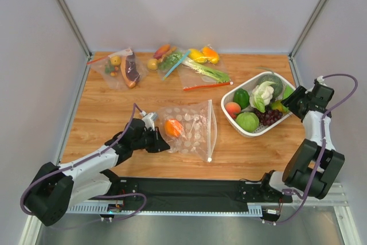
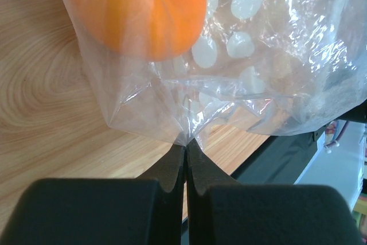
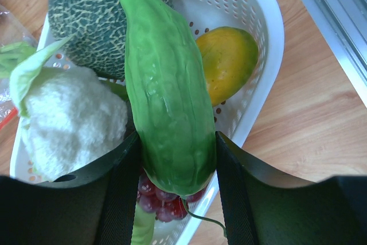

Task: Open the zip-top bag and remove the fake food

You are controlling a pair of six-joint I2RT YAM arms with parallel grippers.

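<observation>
The dotted zip-top bag [image 1: 192, 127] lies mid-table, its whitish zip strip on the right side. The round orange [image 1: 174, 128] is still inside it. My left gripper [image 1: 159, 141] is shut on a pinch of the bag's plastic at its left edge. In the left wrist view, the closed tips [image 2: 186, 142] hold the bag [image 2: 258, 55] just below the orange [image 2: 146, 10]. My right gripper [image 3: 176, 147] is shut on the elongated green piece [image 3: 169, 90] and holds it over the white basket [image 3: 269, 21]. The cauliflower [image 3: 69, 119] lies in the basket.
The basket [image 1: 252, 131] at the right also holds a dark green melon [image 3: 92, 10], purple grapes [image 3: 157, 199], a yellow-orange fruit [image 3: 226, 61] and other pieces. Three other filled bags [image 1: 123, 68] [image 1: 172, 58] [image 1: 203, 72] lie along the back edge.
</observation>
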